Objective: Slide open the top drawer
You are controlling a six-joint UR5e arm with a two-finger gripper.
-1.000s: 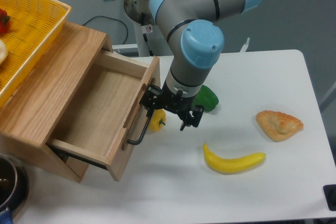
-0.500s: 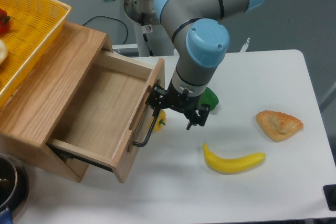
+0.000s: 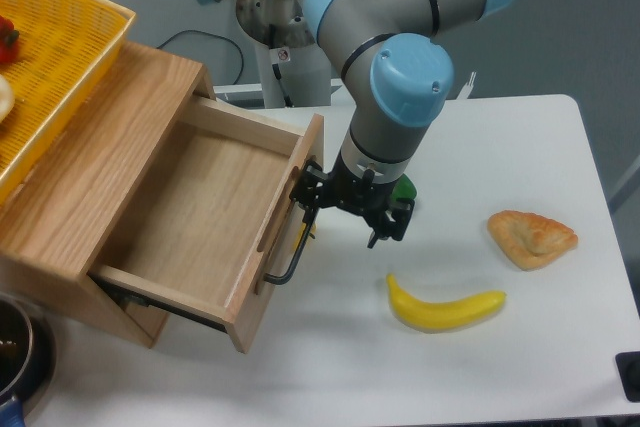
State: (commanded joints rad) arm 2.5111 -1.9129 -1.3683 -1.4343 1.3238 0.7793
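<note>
The light-oak top drawer – black bar handle, bare inside – stands further out toward the right than before, the gripper fingers spread, one hooked behind the handle.

Banana, pastry, yellow basket

No text, label or number can be read anywhere.

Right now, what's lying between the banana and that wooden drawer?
In the camera view, only bare white table lies between the banana and the top drawer; the gripper hangs above, further back.
</note>
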